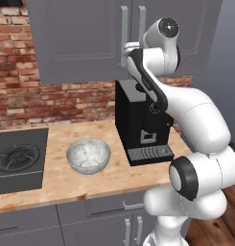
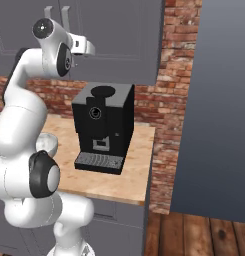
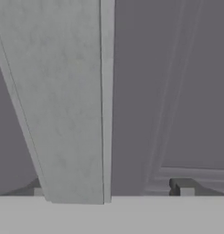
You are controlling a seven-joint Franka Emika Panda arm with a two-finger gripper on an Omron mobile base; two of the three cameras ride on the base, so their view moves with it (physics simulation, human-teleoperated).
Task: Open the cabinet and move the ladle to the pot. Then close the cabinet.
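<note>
Overhead, dark-grey cabinet on the brick wall, both doors shut, two silver bar handles side by side at the centre seam. Gripper spread wide, grasping nothing, right up at a handle. Below, clear air down to a black coffee machine and a bowl on the wooden counter.

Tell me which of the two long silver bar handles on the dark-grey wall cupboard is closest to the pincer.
The right door's long silver bar handle: the open pincer sits at its lower end; the left door's handle stands beside it.
</note>
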